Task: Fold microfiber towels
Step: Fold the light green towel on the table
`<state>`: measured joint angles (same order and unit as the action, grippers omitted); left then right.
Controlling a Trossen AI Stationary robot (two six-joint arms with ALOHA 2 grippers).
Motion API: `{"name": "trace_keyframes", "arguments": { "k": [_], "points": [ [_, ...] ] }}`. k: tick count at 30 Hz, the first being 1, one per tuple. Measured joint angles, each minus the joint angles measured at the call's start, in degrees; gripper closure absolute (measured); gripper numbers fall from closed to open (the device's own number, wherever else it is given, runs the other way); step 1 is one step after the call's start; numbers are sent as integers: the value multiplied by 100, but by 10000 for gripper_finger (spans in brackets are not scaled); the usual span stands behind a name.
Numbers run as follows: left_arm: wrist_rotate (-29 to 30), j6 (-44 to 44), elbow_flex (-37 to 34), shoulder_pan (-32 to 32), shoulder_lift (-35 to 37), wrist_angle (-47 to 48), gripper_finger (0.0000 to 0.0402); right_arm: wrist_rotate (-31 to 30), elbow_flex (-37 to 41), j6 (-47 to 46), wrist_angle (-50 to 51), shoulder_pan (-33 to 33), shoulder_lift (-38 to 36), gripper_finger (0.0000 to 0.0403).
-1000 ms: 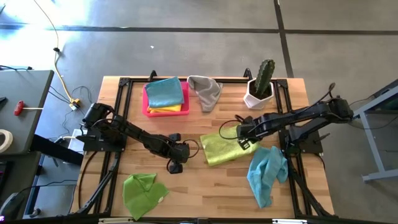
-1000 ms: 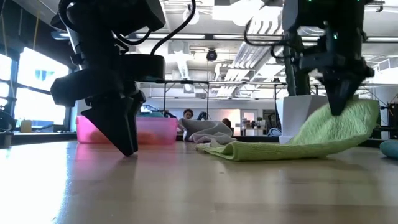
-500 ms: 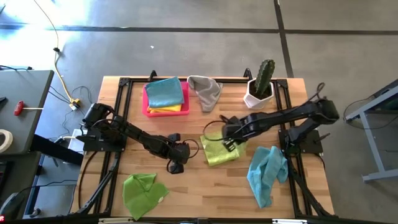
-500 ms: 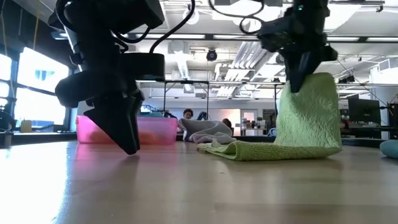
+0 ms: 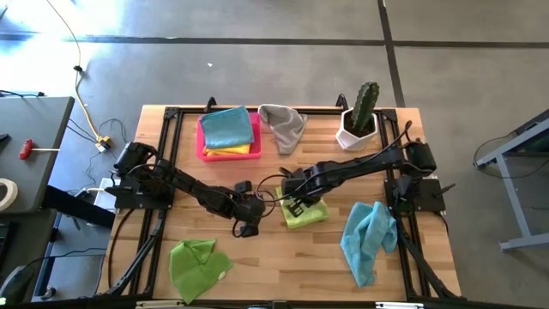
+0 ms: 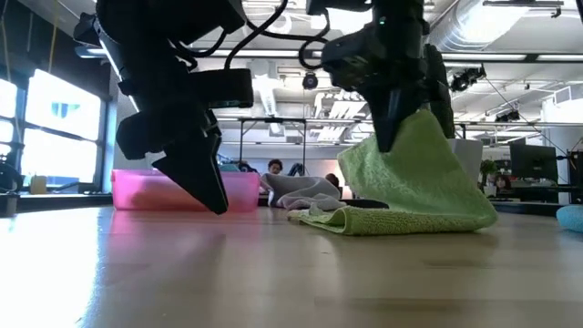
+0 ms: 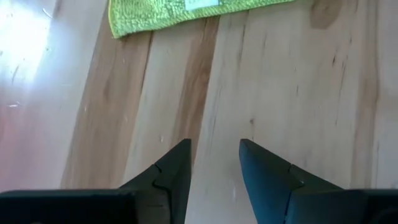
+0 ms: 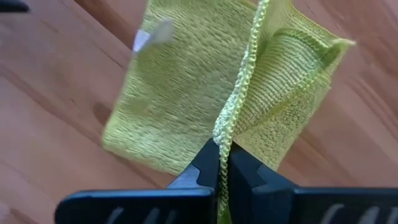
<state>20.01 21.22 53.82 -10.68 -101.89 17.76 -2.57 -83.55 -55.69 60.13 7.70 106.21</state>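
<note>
Right arm: stretched from the desk's right side toward its middle, the right pincer (image 5: 296, 194) is clamped on the edge of the lime towel (image 5: 306, 212), one half lifted and draped over the half lying flat.
Grip close-up: in the right wrist view the fingers (image 8: 214, 167) pinch the towel's stitched hem, the cloth hanging in a fold past them.
Left arm: angled low from the desk's left side, the left pincer (image 5: 250, 212) hangs just beside the lime towel's left edge, its fingers (image 7: 267, 172) parted and holding nothing.
Other towels: a green towel (image 5: 197, 264) lies crumpled near the front left, a light blue towel (image 5: 369, 238) at the front right, a grey towel (image 5: 283, 125) at the back; another blue one sits on a yellow one in the pink tray (image 5: 202, 144).
Hard to make out: in the low view the left pincer's tips merge into one dark wedge; the tray's contents hide behind its wall.
Surface: pale wooden desk (image 5: 283, 257) with a black frame; a potted cactus (image 5: 360, 116) stands at the back right.
Room: grey concrete floor, a yellow cable to the left, an open workshop with ceiling lights behind.
</note>
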Motion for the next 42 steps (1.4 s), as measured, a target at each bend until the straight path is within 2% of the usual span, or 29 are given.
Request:
{"name": "trace_keyframes", "arguments": {
  "k": [8,14,17,20,28,31,33,37,42],
  "points": [
    [38,-366,0,0,0,-168,275,-39,-111,-582,-325,82,81,403],
    [38,-581,2,0,0,-302,275,-99,-103,-569,-511,210,173,403],
    [38,-643,2,0,0,-358,275,-104,-103,-245,-544,223,295,399],
    [38,-644,2,0,0,-412,275,-94,-100,-5,-612,221,371,375],
    [35,-617,2,0,0,-435,275,36,-232,700,-956,223,314,267],
    [35,-530,4,0,0,-490,275,-318,-422,1204,-588,279,191,250],
    [25,-473,4,0,0,-557,275,-764,-520,1522,-113,314,131,248],
    [11,-333,4,0,0,-783,275,-1700,-388,1398,819,402,107,254],
    [16,-495,2,2,1,-1369,275,-1540,259,1385,665,634,116,258]
  ]
}}
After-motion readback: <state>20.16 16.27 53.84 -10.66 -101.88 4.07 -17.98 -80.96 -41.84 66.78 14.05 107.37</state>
